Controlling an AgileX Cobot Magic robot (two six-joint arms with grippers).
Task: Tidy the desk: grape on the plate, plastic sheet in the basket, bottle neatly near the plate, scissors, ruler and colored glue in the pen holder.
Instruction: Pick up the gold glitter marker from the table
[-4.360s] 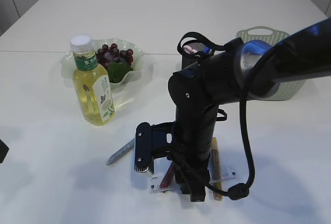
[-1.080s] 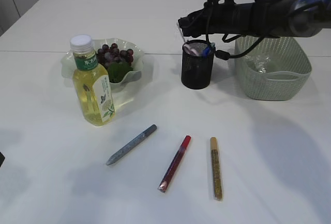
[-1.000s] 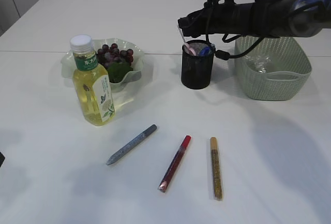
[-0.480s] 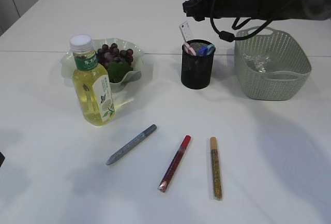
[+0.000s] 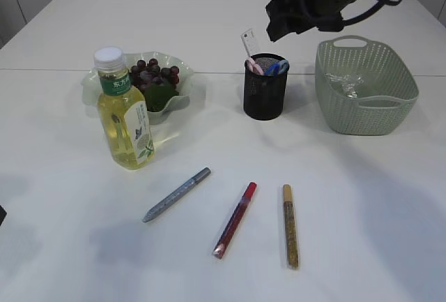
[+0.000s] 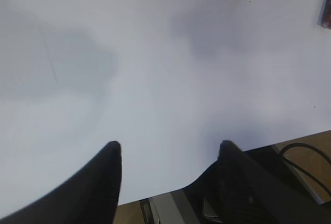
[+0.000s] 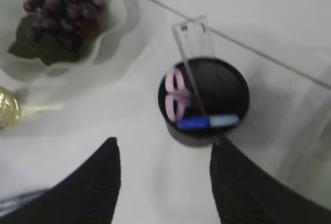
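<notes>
Right gripper (image 7: 163,151) is hovering open and empty above the pen holder (image 5: 265,87), where the ruler (image 7: 190,45) and scissors (image 7: 174,95) are standing. Only its wrist view is showing the pink handles.

Three glue pens (image 5: 234,220), one bottle (image 5: 125,111), one plate (image 5: 182,90), one pen holder (image 5: 265,95), one basket (image 5: 365,110)

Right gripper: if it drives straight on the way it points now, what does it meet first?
Most likely the pen holder. The open right gripper looks down on it, so the ruler and pink scissors sticking up from it would probably be touched first. Depth is unclear.
</notes>
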